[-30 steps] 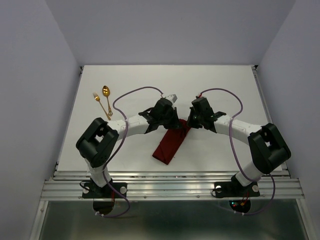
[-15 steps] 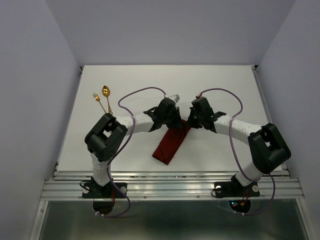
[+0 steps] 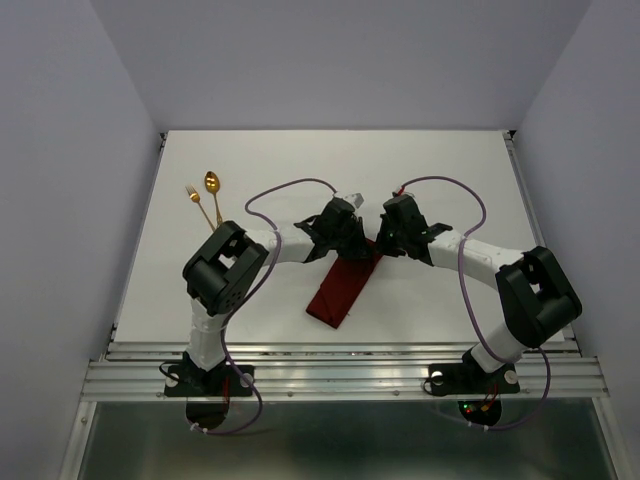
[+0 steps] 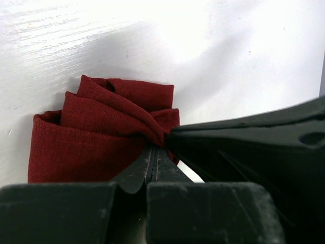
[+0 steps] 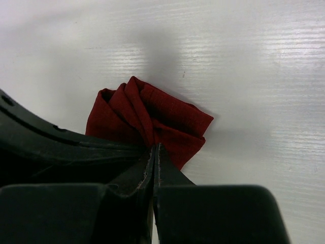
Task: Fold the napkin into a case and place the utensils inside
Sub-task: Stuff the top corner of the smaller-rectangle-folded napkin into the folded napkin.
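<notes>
Well apart from spoon (image 3: 211, 181) and fork (image 3: 193, 195), left pincer (image 4: 154, 148) and right pincer (image 5: 155, 147) pinch napkin (image 3: 338, 290).

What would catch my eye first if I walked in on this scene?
The dark red napkin, folded into a narrow strip, stands out in the middle of the white table. The left hand and the right hand meet at its far end, each pinched shut on bunched cloth. A gold spoon and fork lie side by side at the far left, away from the napkin.
</notes>
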`<move>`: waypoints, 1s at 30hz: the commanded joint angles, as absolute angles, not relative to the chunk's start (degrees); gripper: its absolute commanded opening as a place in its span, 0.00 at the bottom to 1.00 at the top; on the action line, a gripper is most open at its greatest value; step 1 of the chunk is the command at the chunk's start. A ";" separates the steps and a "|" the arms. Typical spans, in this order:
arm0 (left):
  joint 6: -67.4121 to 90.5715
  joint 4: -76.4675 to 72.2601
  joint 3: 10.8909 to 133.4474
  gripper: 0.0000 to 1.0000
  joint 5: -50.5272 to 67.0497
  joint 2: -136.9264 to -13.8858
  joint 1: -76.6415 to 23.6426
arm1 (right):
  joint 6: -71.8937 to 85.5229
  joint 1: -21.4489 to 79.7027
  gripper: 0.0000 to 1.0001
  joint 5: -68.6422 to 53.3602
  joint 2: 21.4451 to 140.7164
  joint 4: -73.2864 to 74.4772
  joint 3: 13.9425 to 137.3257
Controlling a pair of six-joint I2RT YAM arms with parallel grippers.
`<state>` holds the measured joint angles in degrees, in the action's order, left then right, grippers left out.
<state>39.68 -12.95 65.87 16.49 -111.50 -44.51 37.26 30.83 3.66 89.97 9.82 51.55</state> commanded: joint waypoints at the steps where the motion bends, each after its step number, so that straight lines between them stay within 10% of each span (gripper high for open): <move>1: 40.17 -14.94 68.38 0.00 17.40 -112.94 -44.38 | 36.56 31.38 0.01 2.20 89.12 7.29 52.38; 30: 41.92 -15.64 67.24 0.00 16.35 -115.93 -44.39 | 35.51 31.38 0.11 14.06 89.56 14.85 53.70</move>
<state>42.72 -15.66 67.64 17.10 -115.87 -44.16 37.06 30.87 9.13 89.54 12.91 51.68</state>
